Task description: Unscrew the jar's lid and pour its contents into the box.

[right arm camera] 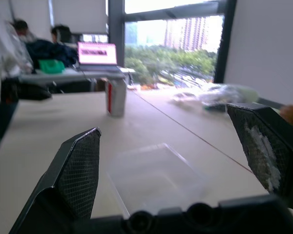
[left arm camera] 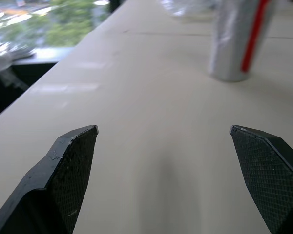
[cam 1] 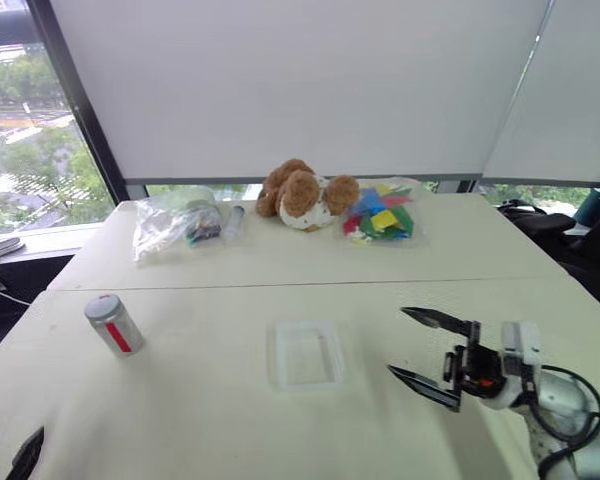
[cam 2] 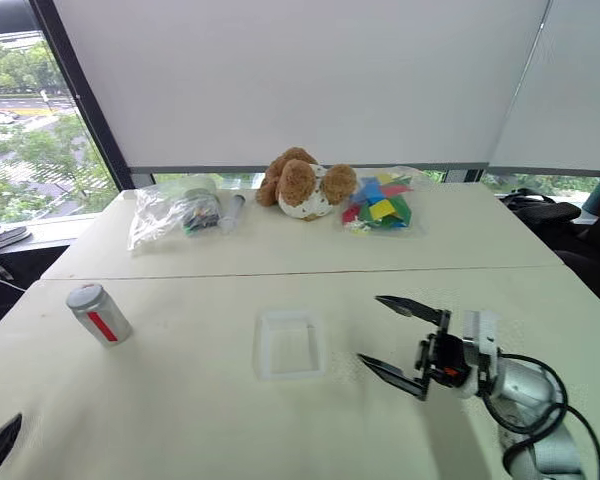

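The silvery jar (cam 1: 113, 324) with a red label stands upright on the white table (cam 1: 200, 420) at the near left, its grey lid (cam 1: 102, 306) on top. The contents are hidden inside it. The clear plastic box (cam 1: 306, 353) lies flat and empty in the middle of the table. My right gripper (cam 1: 396, 340) hovers open just right of the box, pointing left toward it, nothing between its fingers. In the left wrist view my left gripper (left arm camera: 163, 128) is open low over the table, with the jar (left arm camera: 237, 39) ahead of it and apart from it. One of its fingers (cam 1: 27, 452) shows at the near left edge.
At the back of the table lie a clear bag of items (cam 1: 175, 220), a brown teddy bear (cam 1: 302, 194) and a bag of coloured blocks (cam 1: 380, 212). A seam (cam 1: 310, 285) crosses the table between them and the box. A laptop (right arm camera: 96, 52) and people sit at a desk beyond the table's left side.
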You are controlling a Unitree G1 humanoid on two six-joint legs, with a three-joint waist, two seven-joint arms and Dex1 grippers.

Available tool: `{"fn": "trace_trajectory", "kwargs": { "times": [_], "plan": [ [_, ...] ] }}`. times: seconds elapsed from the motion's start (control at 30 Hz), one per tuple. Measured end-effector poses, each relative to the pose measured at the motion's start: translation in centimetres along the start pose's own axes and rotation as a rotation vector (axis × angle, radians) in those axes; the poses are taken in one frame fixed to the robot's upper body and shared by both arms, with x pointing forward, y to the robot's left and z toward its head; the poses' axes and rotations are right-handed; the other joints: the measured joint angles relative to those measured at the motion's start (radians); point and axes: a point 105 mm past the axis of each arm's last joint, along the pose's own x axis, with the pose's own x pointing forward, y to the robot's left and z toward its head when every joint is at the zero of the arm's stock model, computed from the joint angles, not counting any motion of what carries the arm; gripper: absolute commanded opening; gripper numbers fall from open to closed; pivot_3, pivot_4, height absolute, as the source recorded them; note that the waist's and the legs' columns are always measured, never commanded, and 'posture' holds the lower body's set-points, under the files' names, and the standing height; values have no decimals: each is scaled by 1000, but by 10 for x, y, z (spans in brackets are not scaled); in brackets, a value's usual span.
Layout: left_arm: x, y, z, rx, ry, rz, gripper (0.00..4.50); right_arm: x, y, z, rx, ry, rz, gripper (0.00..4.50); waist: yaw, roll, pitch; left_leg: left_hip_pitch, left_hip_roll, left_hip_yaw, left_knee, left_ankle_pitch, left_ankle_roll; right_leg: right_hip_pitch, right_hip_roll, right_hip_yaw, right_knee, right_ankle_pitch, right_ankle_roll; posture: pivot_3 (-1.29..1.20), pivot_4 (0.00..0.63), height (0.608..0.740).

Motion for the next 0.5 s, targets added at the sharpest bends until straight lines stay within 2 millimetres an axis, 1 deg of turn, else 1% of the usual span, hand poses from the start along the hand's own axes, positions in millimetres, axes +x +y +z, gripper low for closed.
{"fn": "trace_trajectory", "kwargs": {
  "times": [0.07, 0.1, 0.17, 0.23, 0.33, 0.43, 0.5],
  "plan": [
    [-7, -6, -10, -30, 7, 54, 4473, 9, 0, 5, -12, -31, 23, 4500, 8, -2, -1, 0, 0, 0, 2, -1, -2, 2, 0, -1, 0, 0, 0, 0, 150, 740],
    [-7, -12, -10, -31, -7, 64, 4473, 12, -1, 7, -21, -40, 27, 4500, 15, -3, -2, 0, 0, 0, 2, -2, -3, 3, 0, -1, 0, 0, 0, 0, 150, 740],
    [0, -29, -4, -33, -51, 56, 4473, 16, -3, 8, -32, -48, 38, 4500, 28, -4, -2, 0, 0, 0, 3, -2, -3, 3, 0, -2, 0, 0, 0, 0, 150, 740],
    [7, -43, 3, -9, -77, 34, 4473, 19, -2, 8, -34, -44, 50, 4500, 26, -4, -2, 0, 0, 1, 2, -2, -3, 3, 0, -2, -1, 0, 0, 0, 150, 740],
    [27, -71, 20, 0, -156, 20, 4473, 18, -3, 5, -35, -20, 59, 4500, 25, -3, -2, 0, -2, 4, 2, -1, 2, 2, 0, -1, -2, 0, 1, 0, 150, 740],
    [50, -101, 35, 11, -208, 9, 4473, 20, -5, 5, -36, -8, 64, 4500, 24, -3, -2, 0, -2, 4, 2, -1, 2, 2, 1, -1, -2, 0, 2, 0, 150, 740],
    [61, -115, 43, 21, -228, -1, 4473, 20, -6, 5, -32, 0, 65, 4500, 24, -3, -2, 1, -1, 4, 2, -1, 2, 2, 2, -1, -1, 0, 1, 0, 150, 740]
  ]
}}
